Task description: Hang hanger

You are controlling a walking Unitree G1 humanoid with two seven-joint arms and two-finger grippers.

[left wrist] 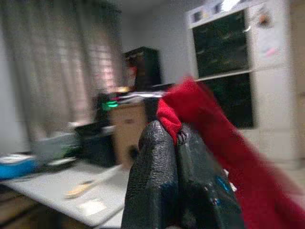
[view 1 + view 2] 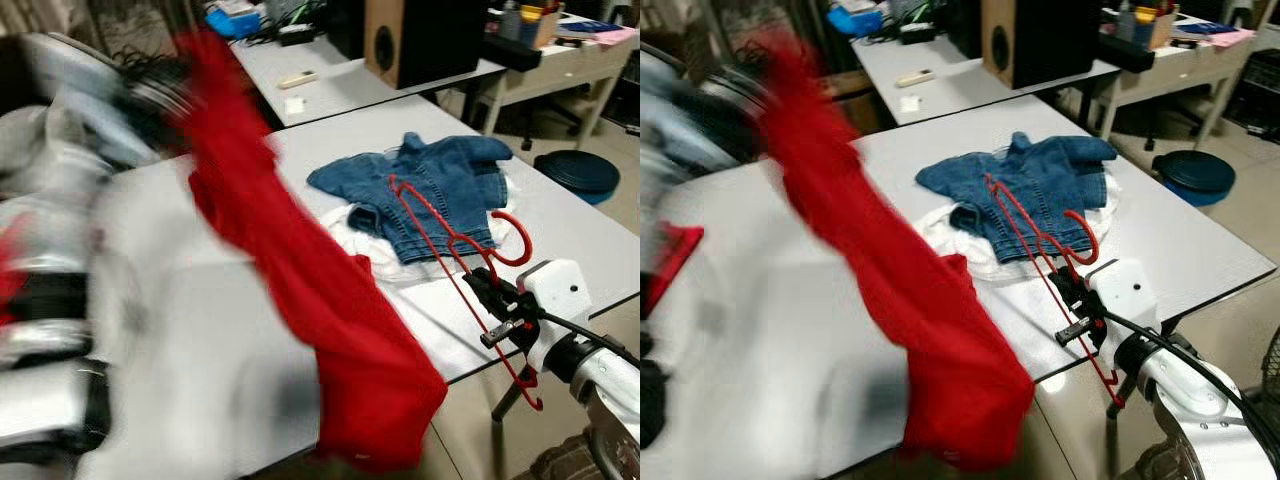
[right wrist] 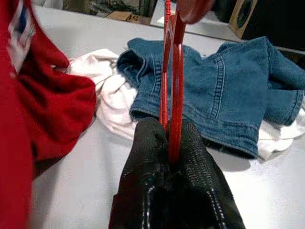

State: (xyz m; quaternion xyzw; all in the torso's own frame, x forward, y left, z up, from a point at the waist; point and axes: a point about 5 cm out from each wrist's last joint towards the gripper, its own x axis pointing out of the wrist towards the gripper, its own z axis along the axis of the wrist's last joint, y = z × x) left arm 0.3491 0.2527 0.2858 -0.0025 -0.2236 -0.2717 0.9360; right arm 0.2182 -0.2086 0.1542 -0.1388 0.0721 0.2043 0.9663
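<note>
The red hanger (image 2: pixel 455 255) is gripped in the right hand (image 2: pixel 490 300) by one shoulder, just below the hook, near the front edge of the white bench (image 2: pixel 590 235). It is held tilted, with its hook curling above the hand and its far shoulder reaching over the denim jacket (image 2: pixel 440 190). In the right wrist view the two black fingers (image 3: pixel 152 157) are seen pinched tight on the thin red wire.

A red garment (image 2: pixel 300 270) is clamped between the fingers of the left hand (image 1: pixel 176 138), raised high at the robot's left. The cloth trails down across the bench and over its front edge.

Several risks can be judged from here. The hanger is held by a narrow wire only, so it could be twisted or slipped in the grip if any load is put on its far end. That far end lies close to the denim jacket and the white cloth (image 2: pixel 350 240) beneath it, so either could be snagged and dragged when the hanger is lifted. The garment hangs long and loose, and the left arm is blurred by motion. A neck opening may therefore be hard to find, and the hem could catch on the bench edge.

The right arm is stretched forward and low, its wrist just off the bench edge. The left arm is bent upward.
</note>
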